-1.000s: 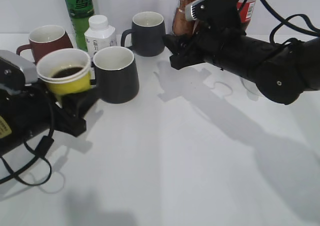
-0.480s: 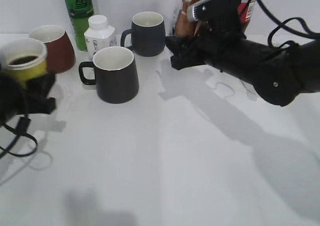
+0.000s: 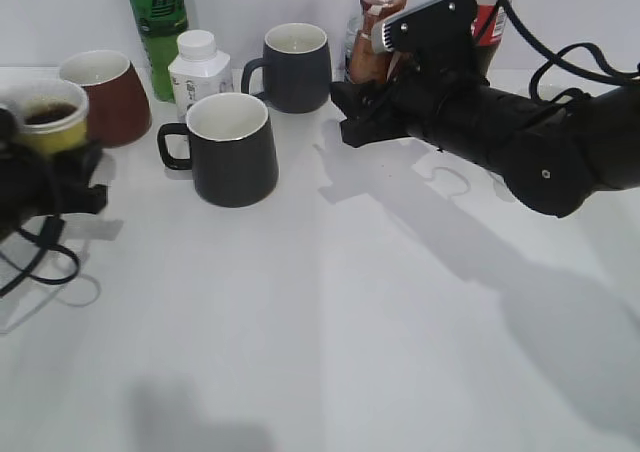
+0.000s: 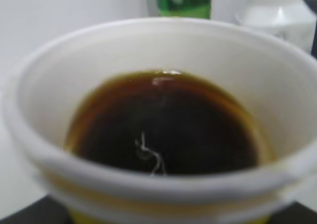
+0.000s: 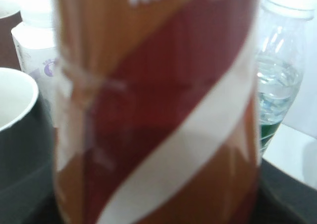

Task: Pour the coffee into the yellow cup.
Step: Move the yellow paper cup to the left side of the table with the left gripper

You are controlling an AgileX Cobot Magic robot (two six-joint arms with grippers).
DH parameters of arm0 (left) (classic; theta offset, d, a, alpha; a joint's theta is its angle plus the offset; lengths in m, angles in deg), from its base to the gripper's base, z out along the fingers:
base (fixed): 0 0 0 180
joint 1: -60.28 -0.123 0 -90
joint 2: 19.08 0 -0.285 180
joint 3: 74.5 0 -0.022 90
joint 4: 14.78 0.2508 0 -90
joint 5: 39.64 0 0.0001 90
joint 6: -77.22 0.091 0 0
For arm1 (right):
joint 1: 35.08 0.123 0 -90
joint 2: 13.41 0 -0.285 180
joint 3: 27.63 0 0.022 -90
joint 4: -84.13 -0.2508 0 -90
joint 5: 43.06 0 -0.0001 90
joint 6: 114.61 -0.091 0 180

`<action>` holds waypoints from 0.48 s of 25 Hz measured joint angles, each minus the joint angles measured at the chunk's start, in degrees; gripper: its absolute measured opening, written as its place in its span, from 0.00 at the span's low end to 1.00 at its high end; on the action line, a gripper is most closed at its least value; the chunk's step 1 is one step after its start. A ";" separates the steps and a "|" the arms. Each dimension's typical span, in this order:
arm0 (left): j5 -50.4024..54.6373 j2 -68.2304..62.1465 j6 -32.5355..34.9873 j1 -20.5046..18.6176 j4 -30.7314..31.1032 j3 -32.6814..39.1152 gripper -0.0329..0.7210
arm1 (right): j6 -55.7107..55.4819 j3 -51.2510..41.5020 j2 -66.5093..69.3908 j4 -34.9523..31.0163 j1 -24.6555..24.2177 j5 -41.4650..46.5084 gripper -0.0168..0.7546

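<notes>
The yellow cup [image 3: 44,118] is at the far left, just in front of the dark red mug, with dark coffee in it. My left gripper [image 3: 62,170] is shut on its lower part. In the left wrist view the yellow cup [image 4: 163,45] fills the frame and hides the fingers. The coffee bottle [image 3: 376,32] stands upright at the back centre. My right gripper [image 3: 362,100] is closed round its lower part. In the right wrist view its swirl label [image 5: 158,110] fills the frame, fingers hidden.
A dark red mug [image 3: 100,94], a green bottle [image 3: 156,22] and a white bottle [image 3: 198,68] stand at the back left. Two dark grey mugs [image 3: 234,148] [image 3: 294,64] stand near the middle. A red-label bottle [image 3: 488,22] is behind the right arm.
My left gripper carried the yellow cup left, from beside the near grey mug to the far left edge. The right arm shifted slightly and the coffee bottle's cap came into view.
</notes>
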 joint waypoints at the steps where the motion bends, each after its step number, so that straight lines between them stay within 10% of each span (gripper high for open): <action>1: -0.19 -1.23 0.00 0.00 0.40 -0.91 0.62 | 0.00 0.00 0.01 0.00 0.00 0.00 0.67; 12: -3.41 -11.52 -3.03 0.00 6.04 -7.31 0.62 | 0.00 0.00 0.17 -0.03 0.00 -0.06 0.67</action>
